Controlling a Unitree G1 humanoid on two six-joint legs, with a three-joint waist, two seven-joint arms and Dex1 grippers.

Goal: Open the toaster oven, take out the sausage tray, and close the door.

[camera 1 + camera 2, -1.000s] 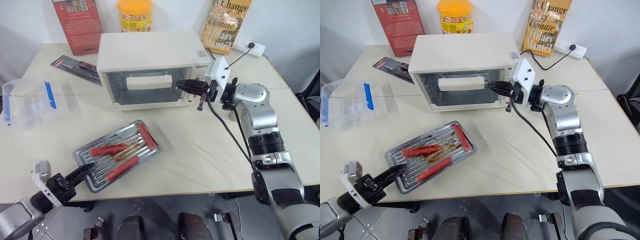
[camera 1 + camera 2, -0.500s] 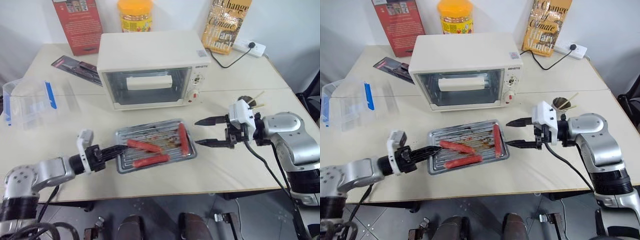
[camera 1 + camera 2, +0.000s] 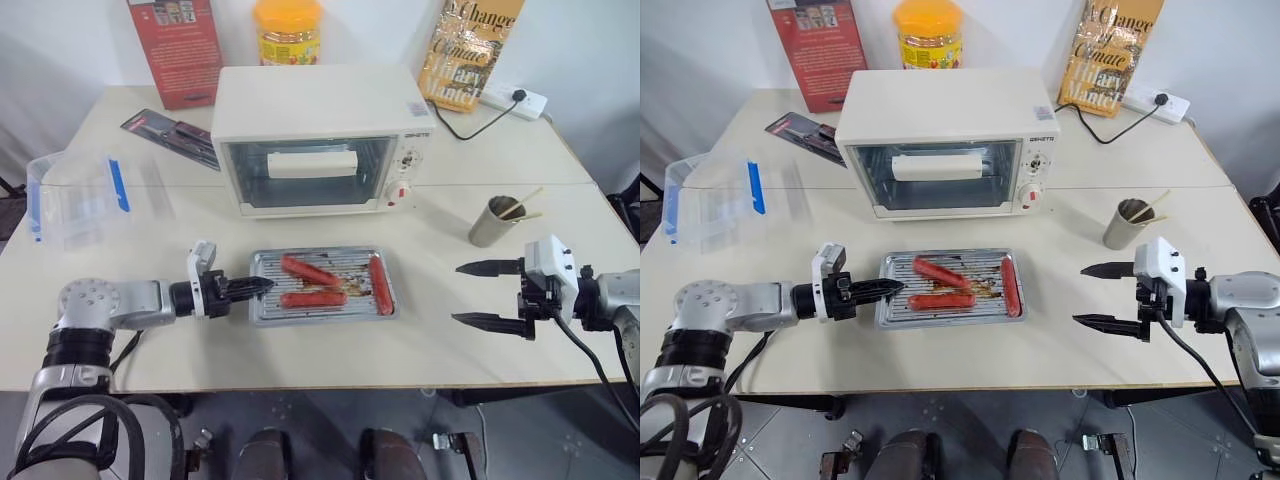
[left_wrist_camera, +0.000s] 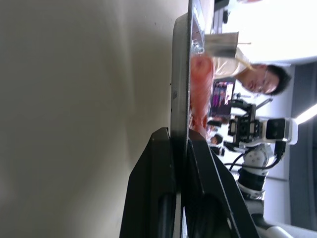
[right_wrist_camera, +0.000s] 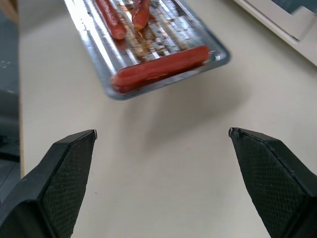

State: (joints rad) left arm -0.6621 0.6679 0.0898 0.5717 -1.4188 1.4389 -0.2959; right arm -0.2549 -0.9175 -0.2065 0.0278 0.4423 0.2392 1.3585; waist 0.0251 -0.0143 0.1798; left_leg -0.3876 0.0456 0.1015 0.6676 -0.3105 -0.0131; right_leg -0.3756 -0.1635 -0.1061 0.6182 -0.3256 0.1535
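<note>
Sausages, three of them and red, lie loose in the sausage tray (image 3: 323,286), which rests flat on the table (image 3: 440,330) just in front of the toaster oven (image 3: 322,138). The door (image 3: 312,172) looks shut, its long cream handle (image 3: 312,163) across the glass.

The left gripper (image 3: 252,288) has its fingers pinched narrow on the raised rim of the tray's short side nearest to it; from the left wrist camera the thin metal edge sits between the two black fingers (image 4: 153,198). The right gripper (image 3: 487,293) hovers over bare table well apart from the tray's other end, its fingers spread wide and holding nothing.

I judge the tray to be light and stiff, thin sheet metal, so a pinch on the rim is enough to slide it. The rim is smooth and looks greasy (there are brown marks on the bottom), so it may slip or pivot in a one-sided hold. The sausages are round and free to roll if the tray tips; better to keep it level. The rim on a short side seems the only good place to take hold.

Some things I cannot make out: whether the door is fully latched, and how deep the left fingers reach over the rim. Behind the oven, the red box (image 3: 176,45) and the yellow jar (image 3: 288,30) are cut off at the picture's edge.
</note>
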